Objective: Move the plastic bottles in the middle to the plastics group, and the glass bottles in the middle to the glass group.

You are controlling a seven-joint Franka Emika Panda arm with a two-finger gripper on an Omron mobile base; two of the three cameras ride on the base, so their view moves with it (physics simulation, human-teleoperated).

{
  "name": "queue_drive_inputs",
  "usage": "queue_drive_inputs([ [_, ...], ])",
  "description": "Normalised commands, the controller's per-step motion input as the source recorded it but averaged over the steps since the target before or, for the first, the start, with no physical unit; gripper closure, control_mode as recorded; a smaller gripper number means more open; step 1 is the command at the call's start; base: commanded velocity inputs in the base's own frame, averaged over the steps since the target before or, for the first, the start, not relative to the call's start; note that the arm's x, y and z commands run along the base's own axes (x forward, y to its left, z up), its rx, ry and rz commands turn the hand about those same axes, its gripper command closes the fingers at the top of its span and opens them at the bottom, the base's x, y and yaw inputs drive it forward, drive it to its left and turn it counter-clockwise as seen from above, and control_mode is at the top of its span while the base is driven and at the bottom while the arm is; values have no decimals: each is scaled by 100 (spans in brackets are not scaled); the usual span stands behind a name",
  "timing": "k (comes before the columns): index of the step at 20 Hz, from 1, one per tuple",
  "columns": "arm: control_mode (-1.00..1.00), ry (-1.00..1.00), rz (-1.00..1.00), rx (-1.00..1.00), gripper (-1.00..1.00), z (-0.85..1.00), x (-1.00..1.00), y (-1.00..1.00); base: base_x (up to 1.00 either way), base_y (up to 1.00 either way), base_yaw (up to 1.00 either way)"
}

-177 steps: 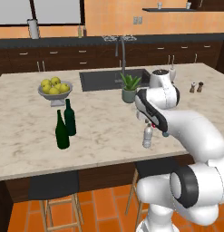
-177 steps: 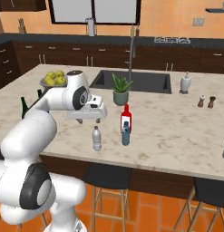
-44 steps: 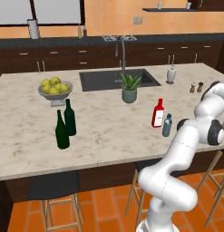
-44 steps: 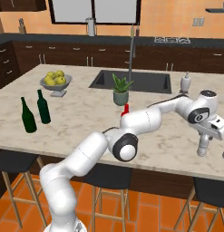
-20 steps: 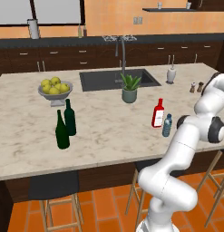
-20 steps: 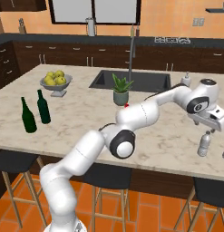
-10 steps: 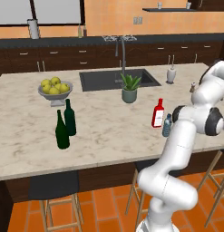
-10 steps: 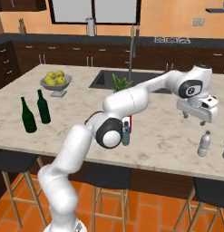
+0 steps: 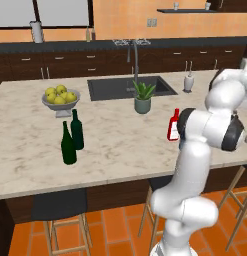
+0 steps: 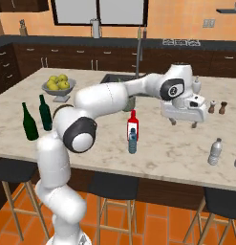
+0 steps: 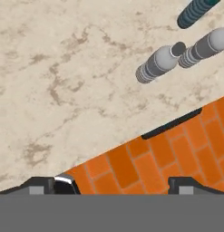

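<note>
Fingers (image 10: 184,123) spread open, empty; desk (image 10: 177,148) carries two green wine bottles (image 10: 37,117), one red bottle (image 10: 133,122), two blue-grey bottles (image 10: 133,143), two clear bottles (image 10: 214,151).

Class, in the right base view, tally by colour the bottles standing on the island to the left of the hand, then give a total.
Green bottles: 2
Red bottle: 1
Blue-grey bottle: 1
Total: 4
</note>
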Motion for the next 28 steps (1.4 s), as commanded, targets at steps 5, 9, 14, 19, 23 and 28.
queue_drive_inputs([
  [5,-100,-24,34,-7,-100,-35,-49,100,0,0,0],
  [9,-100,-33,22,-7,-100,-17,-28,100,0,0,0],
  [14,-100,-2,2,0,-100,18,16,77,0,0,0],
  [19,-100,3,2,-1,-100,2,16,84,0,0,0],
  [23,-100,11,5,0,-100,10,26,39,0,0,0],
  [28,-100,9,2,8,-100,-3,37,2,0,0,0],
])
